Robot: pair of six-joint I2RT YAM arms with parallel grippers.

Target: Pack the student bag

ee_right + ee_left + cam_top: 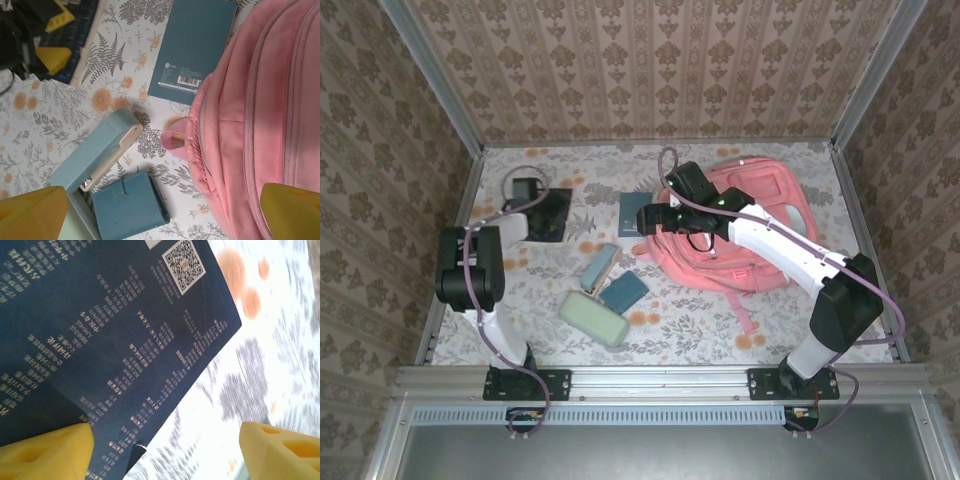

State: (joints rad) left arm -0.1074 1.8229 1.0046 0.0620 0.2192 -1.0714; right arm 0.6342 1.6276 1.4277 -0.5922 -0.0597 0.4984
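Above the student bag (260, 100), right pincer (162, 212), jaws wide apart

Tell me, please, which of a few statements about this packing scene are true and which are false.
1. The student bag lies on the right half of the table. True.
2. The teal notebook is inside the bag. False: it lies on the table beside the bag.
3. The left gripper is open over a dark blue booklet that bears a QR code. True.
4. The right gripper is shut on the light blue stapler. False: it is open and holds nothing, and the stapler lies on the table.
5. The pale green pencil case lies at the table's far edge. False: of the small items, it is nearest the arms' bases.
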